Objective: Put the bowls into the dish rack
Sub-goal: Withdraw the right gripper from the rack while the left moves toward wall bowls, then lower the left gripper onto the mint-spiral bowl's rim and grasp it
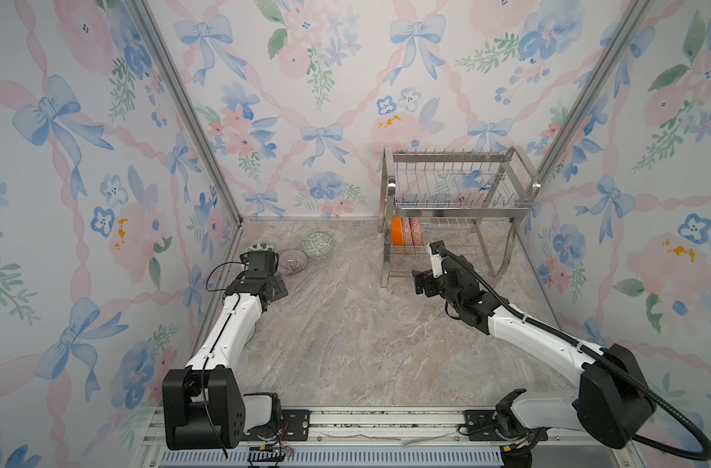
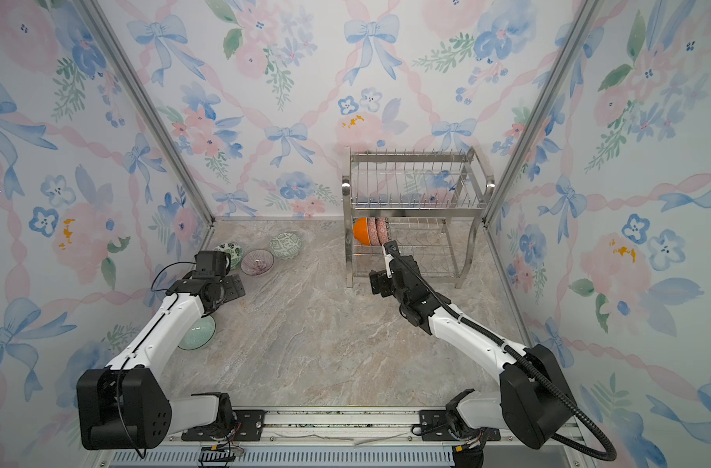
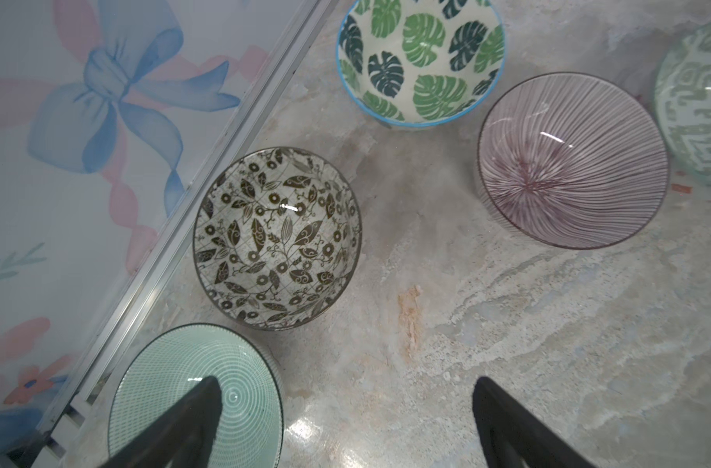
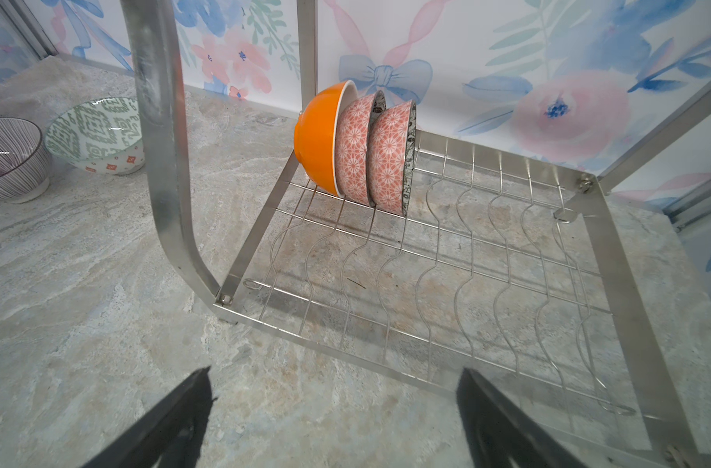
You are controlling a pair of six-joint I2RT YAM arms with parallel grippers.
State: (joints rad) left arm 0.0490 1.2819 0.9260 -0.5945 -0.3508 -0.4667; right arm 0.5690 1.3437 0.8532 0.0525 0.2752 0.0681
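The steel dish rack (image 1: 459, 202) (image 2: 414, 202) stands at the back right. On its lower tier (image 4: 467, 263) an orange bowl (image 4: 319, 133) (image 1: 397, 231) and two pink-patterned bowls (image 4: 356, 154) stand on edge. On the table at the left sit a dark-leaf bowl (image 3: 277, 239), a green-leaf bowl (image 3: 420, 60), a purple-lined bowl (image 3: 573, 162) (image 1: 292, 261), a green geometric bowl (image 3: 694, 105) (image 1: 318, 244) and a mint bowl (image 3: 195, 397) (image 2: 200, 334). My left gripper (image 3: 345, 383) (image 1: 279, 285) hangs open above bare table beside the mint bowl. My right gripper (image 4: 335, 372) (image 1: 420, 281) is open and empty before the rack's front left leg.
The left wall's metal rail (image 3: 208, 202) runs close beside the dark-leaf and mint bowls. The rack's flat curved leg (image 4: 163, 162) stands between my right gripper and the table bowls. Marbled tabletop (image 1: 345, 344) stretches between the arms.
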